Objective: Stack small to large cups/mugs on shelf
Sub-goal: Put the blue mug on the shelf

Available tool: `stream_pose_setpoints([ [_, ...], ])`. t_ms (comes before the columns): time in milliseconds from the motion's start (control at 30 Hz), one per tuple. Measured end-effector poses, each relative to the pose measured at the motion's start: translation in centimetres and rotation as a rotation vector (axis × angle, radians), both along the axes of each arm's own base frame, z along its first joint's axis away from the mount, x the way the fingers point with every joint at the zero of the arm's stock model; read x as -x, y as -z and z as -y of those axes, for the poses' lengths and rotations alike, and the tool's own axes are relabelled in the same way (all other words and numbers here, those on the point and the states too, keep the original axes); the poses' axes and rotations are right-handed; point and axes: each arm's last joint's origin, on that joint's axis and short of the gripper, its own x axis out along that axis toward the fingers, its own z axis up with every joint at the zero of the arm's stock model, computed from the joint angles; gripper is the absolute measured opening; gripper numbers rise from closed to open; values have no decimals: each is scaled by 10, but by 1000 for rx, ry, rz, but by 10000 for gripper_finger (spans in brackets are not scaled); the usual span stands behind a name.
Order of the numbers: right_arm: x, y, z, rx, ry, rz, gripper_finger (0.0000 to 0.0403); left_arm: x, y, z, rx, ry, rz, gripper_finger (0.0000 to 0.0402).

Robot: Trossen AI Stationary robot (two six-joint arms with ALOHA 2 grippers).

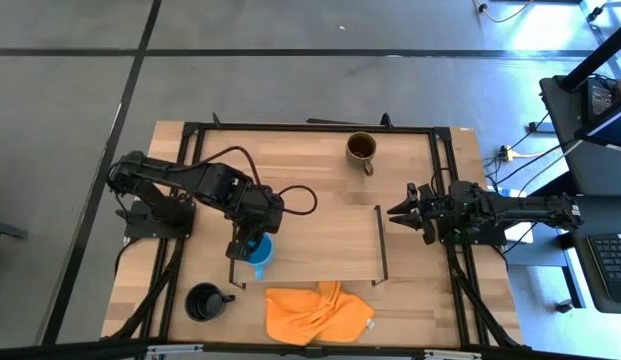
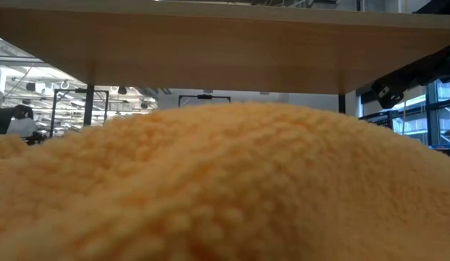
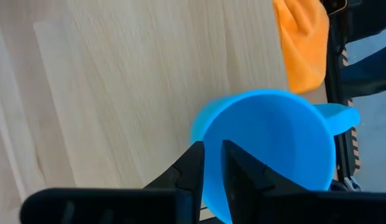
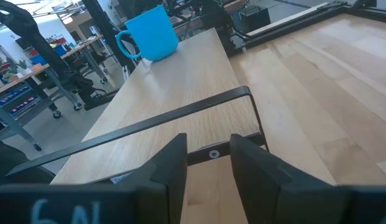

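The small light-blue mug [image 1: 261, 252] stands upright at the left end of the light-wood shelf [image 1: 320, 240], its handle toward the table's near edge. It also shows in the right wrist view [image 4: 149, 31]. My left gripper [image 1: 252, 243] is over it and partly open at its rim. The black mug [image 1: 203, 300] stands on the tabletop near the front left corner. The olive-brown mug [image 1: 362, 148] stands at the far side of the table. My right gripper [image 1: 397, 214] is open and empty, just beyond the shelf's right end frame [image 4: 199, 106]. My left gripper is at the blue mug's rim wall [image 3: 212, 140], on the side away from the handle [image 3: 342, 115]. One finger [image 3: 242, 171] is inside the mug and one [image 3: 191, 168] outside. The fingers come from above, pointing down. The mug is upright, and its base looks set on the shelf board [image 4: 160, 57].
A crumpled orange cloth [image 1: 318, 312] lies on the tabletop in front of the shelf and fills most of the low view [image 2: 225, 188]. The shelf's middle and right part [image 1: 340, 235] is bare wood. Black frame rails run along the table's edges.
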Motion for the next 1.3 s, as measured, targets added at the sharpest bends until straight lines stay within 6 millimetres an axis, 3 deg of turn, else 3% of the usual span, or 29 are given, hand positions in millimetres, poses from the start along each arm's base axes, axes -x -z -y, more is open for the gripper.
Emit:
stream_pose_setpoints([
  [467, 0, 0, 0, 0, 0, 0, 124, -4, -2, 1, 6, 53, 49, 31],
  [700, 0, 0, 0, 0, 0, 0, 124, 7, -2, -11, -128, -128, -16, 29],
  [900, 0, 0, 0, 0, 0, 0, 124, 14, -2, -26, -129, -286, -91, 21],
  [1300, 0, 0, 0, 0, 0, 0, 124, 13, 11, -23, -2, -270, -183, 2],
])
